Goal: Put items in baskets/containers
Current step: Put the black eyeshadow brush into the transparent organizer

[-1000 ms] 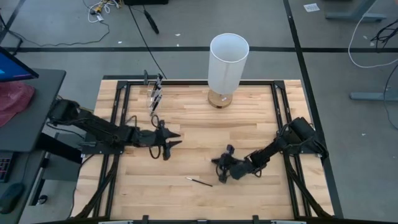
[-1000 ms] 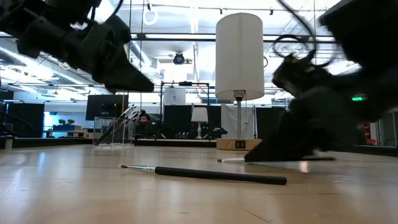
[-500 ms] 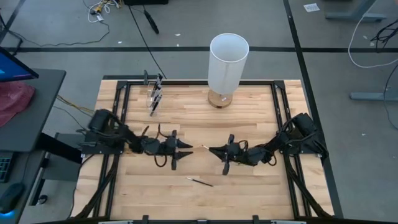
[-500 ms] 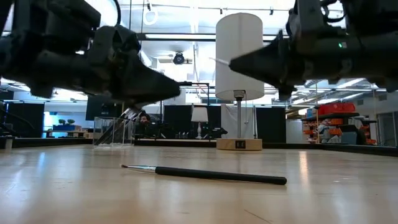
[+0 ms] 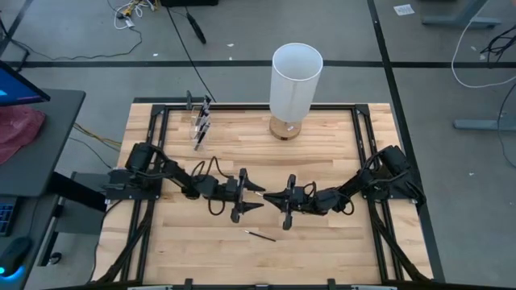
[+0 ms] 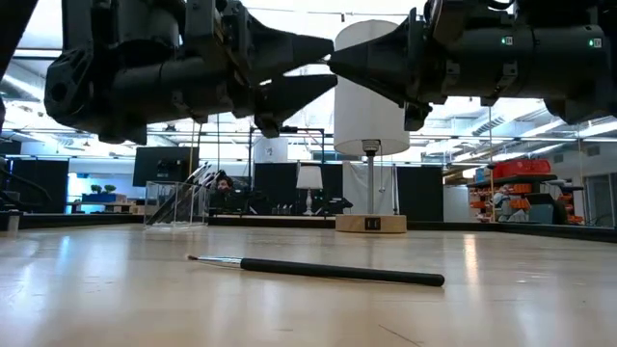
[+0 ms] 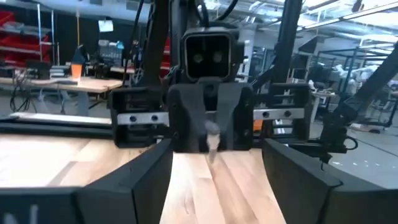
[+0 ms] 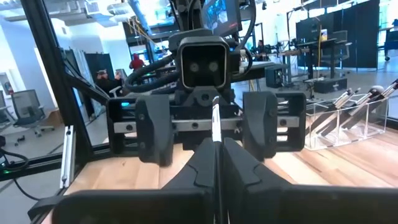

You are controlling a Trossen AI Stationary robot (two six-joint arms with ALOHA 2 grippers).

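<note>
Far left rear of table: clear container (image 5: 200, 125) already held several brushes (image 6: 188, 183), leaning. So part of the job looked done.

Left gripper (image 5: 256, 196) was raised mid-table, fingers (image 7: 134, 186) spread wide, empty, facing the other arm.

Between the two: handover, judged about to happen. A held brush (image 8: 216, 124) pointed tip-first into the left gripper's gap.

Right gripper (image 5: 270, 196) was raised mid-table, jaws clamped together on that brush's handle.

Below them, toward the front edge, a loose brush (image 6: 318, 270) lay flat on the wood, touched by nothing.

Left to do, as judged: pass and deposit the held brush, then collect the loose one. Lamp (image 5: 295, 80) stood at rear, uninvolved.
</note>
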